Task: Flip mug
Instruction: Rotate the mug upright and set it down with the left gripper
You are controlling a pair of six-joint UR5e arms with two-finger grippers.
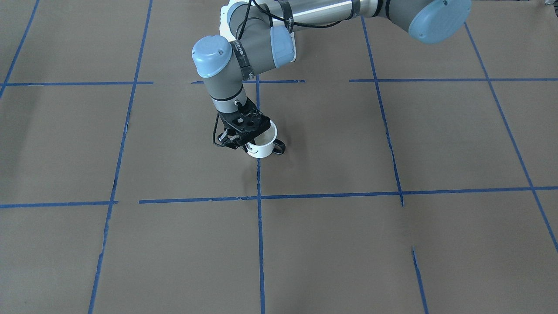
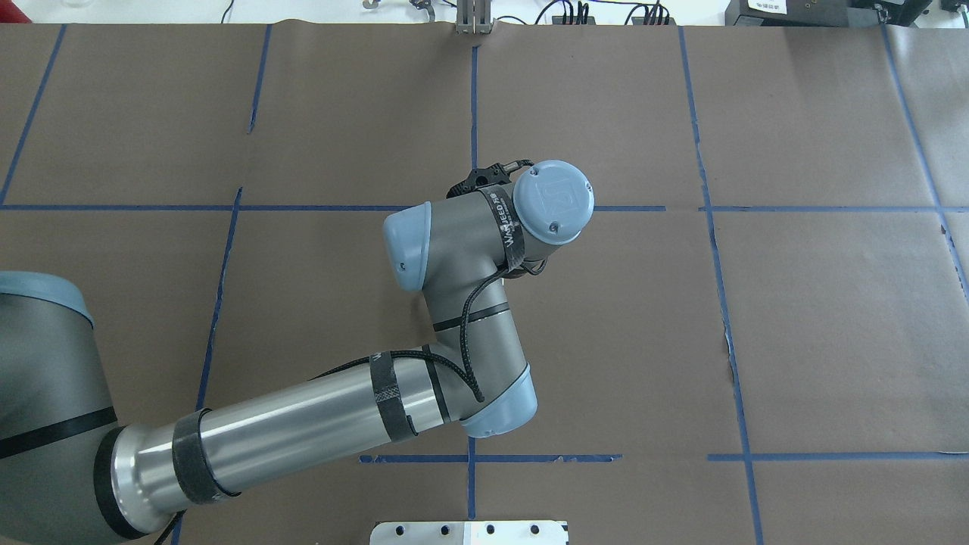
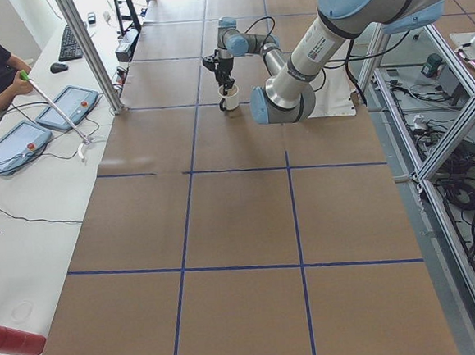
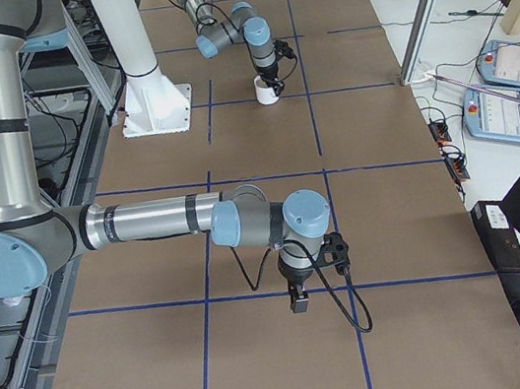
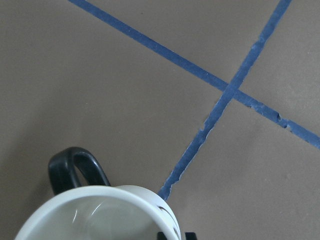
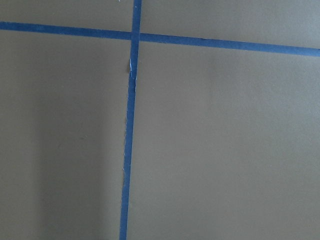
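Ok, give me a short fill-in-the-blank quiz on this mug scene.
The mug is being released at its rim by the robot's ____ gripper.
The mug's opening faces ____.
The tape lines on the table are ____.
Missing words: left; up; blue.

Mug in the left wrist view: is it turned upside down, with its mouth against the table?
No, the mug stands mouth up, and the camera above it looks straight into its hollow white inside.
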